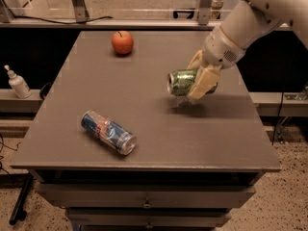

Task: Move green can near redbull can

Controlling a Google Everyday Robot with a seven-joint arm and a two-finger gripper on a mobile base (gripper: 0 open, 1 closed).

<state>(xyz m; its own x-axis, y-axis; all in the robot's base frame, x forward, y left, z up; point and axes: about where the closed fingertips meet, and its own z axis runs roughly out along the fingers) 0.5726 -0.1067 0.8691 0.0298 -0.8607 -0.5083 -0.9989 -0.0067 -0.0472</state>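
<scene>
Now the gripper [199, 83], fingers clamped around the green can [180, 82] well apart from the redbull can [108, 132], should carry it close without nudging that can.

A dark grey surface [144, 105] stands on a cabinet with drawers [144, 203] under its front edge. Speckled floor [288, 196] shows by the front right corner. Left of it, a pale ledge [33, 100] carries a white pump bottle [18, 83]. Metal posts [78, 1] rise behind the far edge. The gripper [193, 86] hangs near the right edge.

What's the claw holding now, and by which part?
The claw, over the right side of the grey table, grips the short green drink can, sideways, across its body near its right end.
</scene>
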